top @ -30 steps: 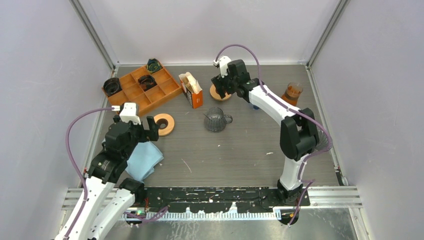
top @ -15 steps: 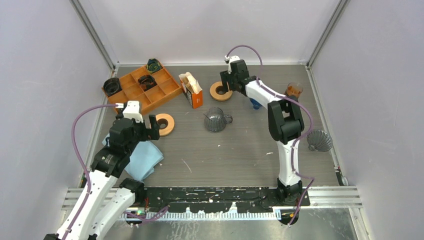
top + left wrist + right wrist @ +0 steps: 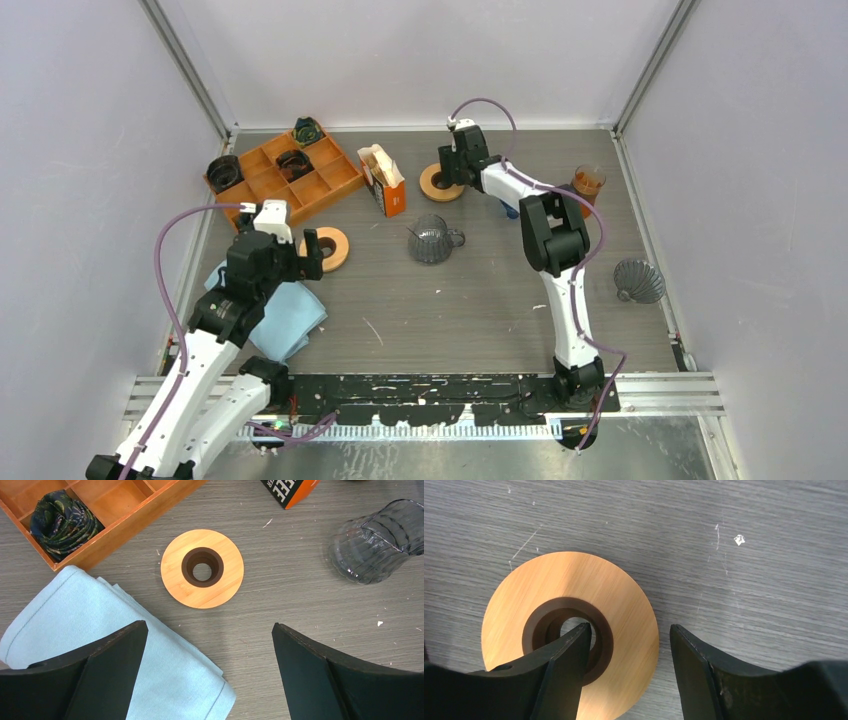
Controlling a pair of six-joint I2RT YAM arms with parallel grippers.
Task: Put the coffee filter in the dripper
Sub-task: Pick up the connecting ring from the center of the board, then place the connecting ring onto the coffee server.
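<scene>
Okay, top cam is showing 2 wooden rings, far ring [image 3: 441, 182] and near ring [image 3: 328, 248], 1 glass jug [image 3: 432, 240] mid-table, and 1 filter box [image 3: 393, 198] w/ paper filters [image 3: 378, 158] standing in it, just left of the far ring. The R wrist cam is showing the right gripper [image 3: 628, 635] straddling the far ring's rim, fingers parted, not gripping. The left gripper [image 3: 208, 627] is hanging spread wide over the near ring, holding nothing.
</scene>
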